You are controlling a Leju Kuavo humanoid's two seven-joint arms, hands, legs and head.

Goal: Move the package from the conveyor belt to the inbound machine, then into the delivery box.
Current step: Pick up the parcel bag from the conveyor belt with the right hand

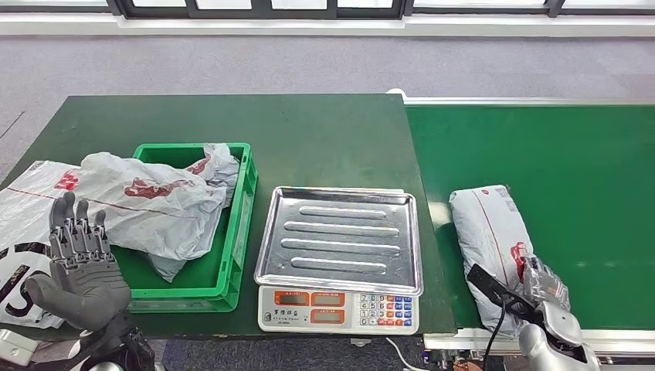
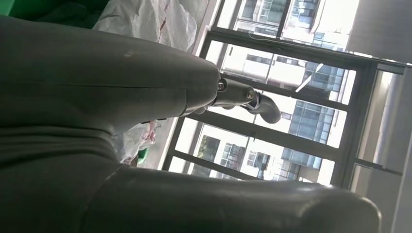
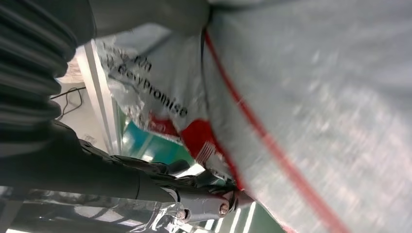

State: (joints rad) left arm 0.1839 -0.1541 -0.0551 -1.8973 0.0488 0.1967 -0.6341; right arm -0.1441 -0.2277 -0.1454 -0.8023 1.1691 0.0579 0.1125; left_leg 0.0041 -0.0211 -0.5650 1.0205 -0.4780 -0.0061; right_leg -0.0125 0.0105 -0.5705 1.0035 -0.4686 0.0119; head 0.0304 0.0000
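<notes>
The grey package [image 1: 490, 228] with red print lies lengthwise on the green conveyor belt [image 1: 556, 147], near its front edge. My right hand [image 1: 543, 300] holds the package's near right corner, where the plastic is crumpled. In the right wrist view the package [image 3: 316, 97] sits close up, wedged between the thumb and the dark fingers [image 3: 194, 201]. The scale [image 1: 340, 309] with its bare steel tray [image 1: 340, 239] stands left of the belt. Further left is the green delivery box [image 1: 246, 201]. My left hand [image 1: 81, 263] is raised in front of the box, fingers apart, holding nothing.
Crumpled grey bags [image 1: 147, 201] fill the delivery box and spill over its left rim. A white printed bag [image 1: 23, 209] lies at the table's left edge. The dark green table [image 1: 232, 116] reaches back behind the box and scale. A black cable [image 1: 494, 286] runs by my right wrist.
</notes>
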